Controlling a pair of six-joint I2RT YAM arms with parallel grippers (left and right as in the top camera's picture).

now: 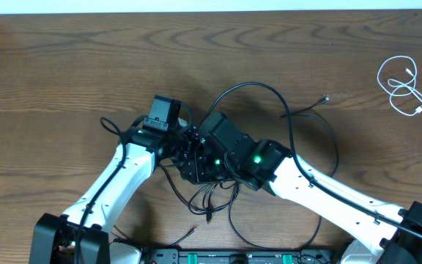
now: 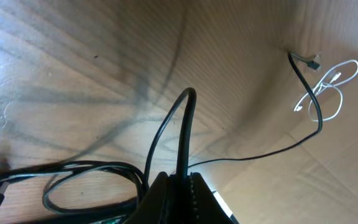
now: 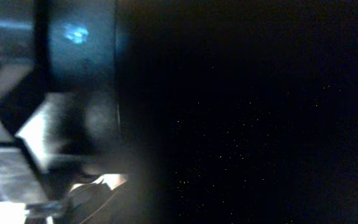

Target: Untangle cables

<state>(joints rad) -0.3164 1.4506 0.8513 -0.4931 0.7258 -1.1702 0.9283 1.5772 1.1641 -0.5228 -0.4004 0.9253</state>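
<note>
Left pincer (image 2: 179,179) pinches a black cable (image 2: 187,124); white cable (image 2: 335,76) lies well apart.

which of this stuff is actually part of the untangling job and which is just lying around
Job:
- thin black looped cables
- left claw, shut on a black loop

Just there:
- short white coiled cable with small plug ends, lying apart
- brown wood-grain tabletop
- white strip along its far edge
</note>
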